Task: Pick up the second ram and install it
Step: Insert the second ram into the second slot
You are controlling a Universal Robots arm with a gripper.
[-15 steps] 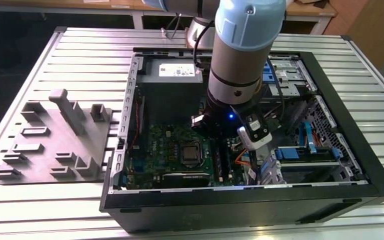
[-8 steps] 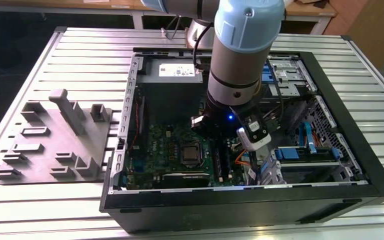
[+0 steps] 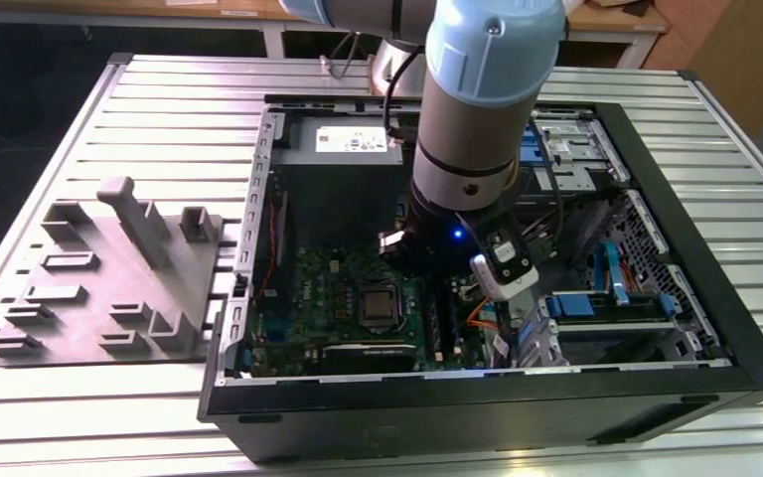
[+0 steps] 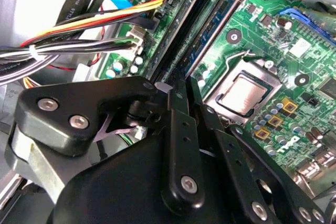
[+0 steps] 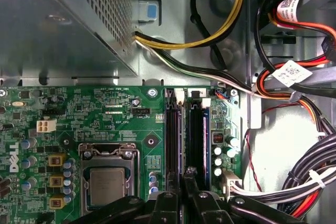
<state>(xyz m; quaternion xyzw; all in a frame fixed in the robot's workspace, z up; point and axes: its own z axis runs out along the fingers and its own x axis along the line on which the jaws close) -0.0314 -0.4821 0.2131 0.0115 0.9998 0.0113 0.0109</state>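
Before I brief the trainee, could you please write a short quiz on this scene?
1. In the exterior view, on which side of the case does the fixture lie? A the left; B the right; C inside it.
2. True or false: the gripper hangs over the fixture.
3. Fill in: the motherboard is ___ in colour.
Key: 1 A; 2 false, it is above the memory slots; 3 green.

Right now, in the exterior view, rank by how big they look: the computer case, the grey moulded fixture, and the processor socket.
Largest to smallest:
1. Computer case
2. Grey moulded fixture
3. Processor socket
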